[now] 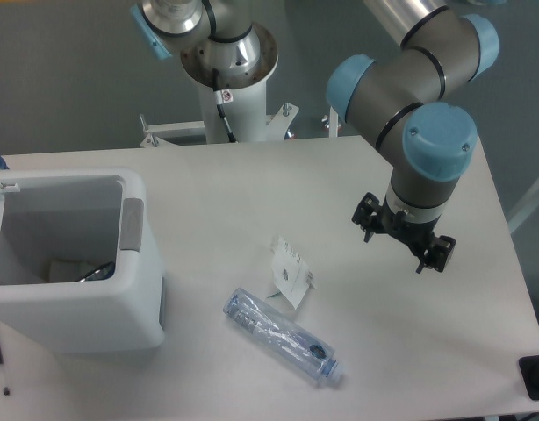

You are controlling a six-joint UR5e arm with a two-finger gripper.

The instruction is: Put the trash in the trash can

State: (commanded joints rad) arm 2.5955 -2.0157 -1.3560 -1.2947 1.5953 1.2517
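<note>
Two pieces of trash lie on the white table: the clear plastic water bottle on its side, and the small white folded card with dark dots just beside it. I see the large white plastic trash can at the left edge. My black two-finger gripper hangs empty right of them, fingers apart. Behind is a grey wall.

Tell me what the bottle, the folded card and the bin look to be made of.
Bottle: clear thin plastic, glossy; the table shows through it, with a bluish label.
Folded card: matte white paper or thin cardboard, judging by its sharp crease and dark printed dots.
Bin: white moulded plastic, likely, with a smooth, slightly shiny surface, rounded corners and a grey patch at the rim.
</note>
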